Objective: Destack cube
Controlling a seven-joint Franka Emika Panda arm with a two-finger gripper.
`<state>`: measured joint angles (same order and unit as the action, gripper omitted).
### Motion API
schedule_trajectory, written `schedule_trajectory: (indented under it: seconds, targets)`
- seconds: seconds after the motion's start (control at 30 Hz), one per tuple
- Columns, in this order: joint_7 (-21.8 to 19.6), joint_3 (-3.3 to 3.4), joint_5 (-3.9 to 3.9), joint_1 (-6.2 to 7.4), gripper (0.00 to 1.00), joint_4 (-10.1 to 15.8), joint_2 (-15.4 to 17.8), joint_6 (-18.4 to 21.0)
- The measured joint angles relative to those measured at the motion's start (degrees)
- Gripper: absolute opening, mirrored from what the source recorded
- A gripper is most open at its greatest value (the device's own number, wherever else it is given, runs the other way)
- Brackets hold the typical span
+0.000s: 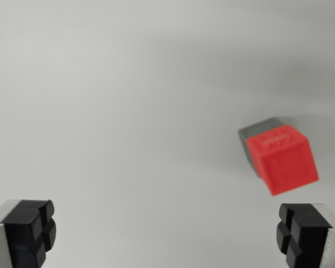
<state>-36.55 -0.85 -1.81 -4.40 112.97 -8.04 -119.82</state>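
Wrist view over a plain pale grey tabletop [128, 100]. The end effector [164, 234] appears at the bottom edge as two fingers with black ribbed pads on silver-grey bodies: one pad [30, 231] in the lower corner at the wrist view's left, the other pad [301, 234] in the lower corner at the wrist view's right. The jaws stand wide apart, nearly the full width of the picture, with only bare tabletop between them; they hold nothing and touch nothing. The task's object is a red cube [285, 159] seen in the right half of the picture, above and slightly inward of the right-hand pad and clear of it, with a strip of tabletop showing between the cube's lower edge and the pad. The cube is tilted in the view, its faces carrying faint embossed marks too blurred to read. A grey cube [255, 134] shows directly behind and partly beneath the red one, only its upper left portion visible; the two are in contact, the red covering most of the grey. The whole pair is soft with blur, so the exact alignment of their edges cannot be told. A soft shadow lies on the tabletop just beside the stack.
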Motion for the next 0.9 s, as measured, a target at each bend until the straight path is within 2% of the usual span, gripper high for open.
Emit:
schedule_trajectory:
  seconds: [0.53,0.9]
  targets:
    - [10.8,1.24,0.38,-3.02,1.00,4.0,0.1,-4.3]
    - [20.7,2.24,0.89,-5.89,1.00,6.9,-0.2,-7.8]
